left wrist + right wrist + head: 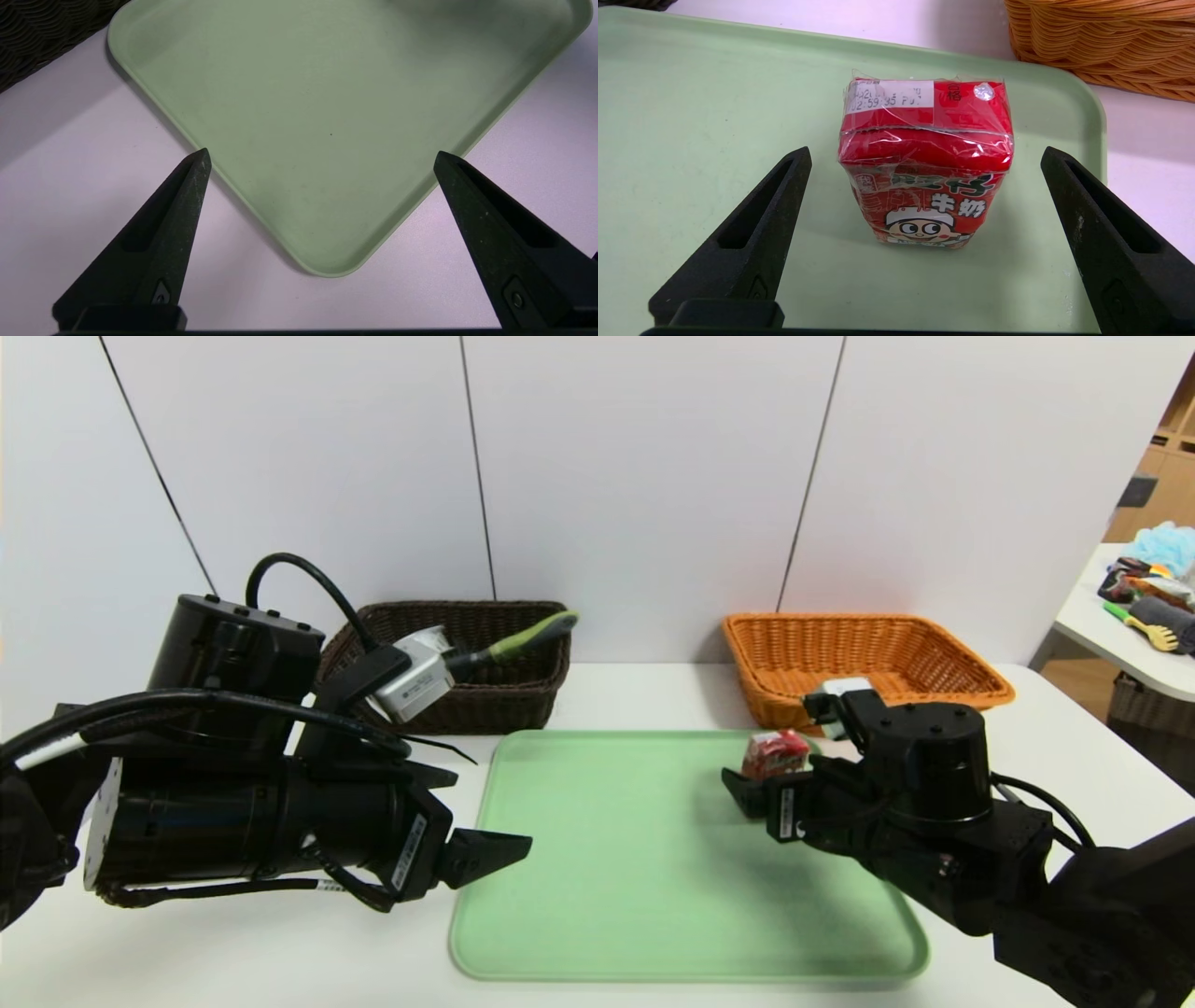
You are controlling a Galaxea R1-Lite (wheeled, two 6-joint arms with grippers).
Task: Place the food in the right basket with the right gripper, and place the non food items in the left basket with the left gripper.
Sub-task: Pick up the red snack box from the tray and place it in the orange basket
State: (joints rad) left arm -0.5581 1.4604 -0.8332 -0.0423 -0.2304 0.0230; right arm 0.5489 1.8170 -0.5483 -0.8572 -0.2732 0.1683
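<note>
Table: I am looking at a white table (pixel 1027 728) that is carrying everything else.
Tray: a pale green tray (pixel 653 859) is lying in the middle of the table, between my two arms.
Left basket: the dark brown left basket (pixel 485 695) is standing behind the tray's far left corner, against the wall.
Right basket: the orange-tan right basket (pixel 868 658) is standing behind the tray's far right corner, with no content that I can see.
Left gripper: I am holding the left gripper (pixel 322 156) above the tray's near left corner; its fingers (pixel 187 196) are standing wide apart and are carrying nothing.
Right gripper: I am holding the right gripper (pixel 927 156) low over the right part of the tray; its fingers (pixel 1069 186) are standing wide, one on each side of the carton, and they are not touching it.
Brush: a brush handle (pixel 532 637), green and black, is leaning out over the rim of the left basket.
Food: the food (pixel 927 158), a small red drink carton with a cartoon face, is standing upright on the tray near its far right corner, just beside the right basket.
</note>
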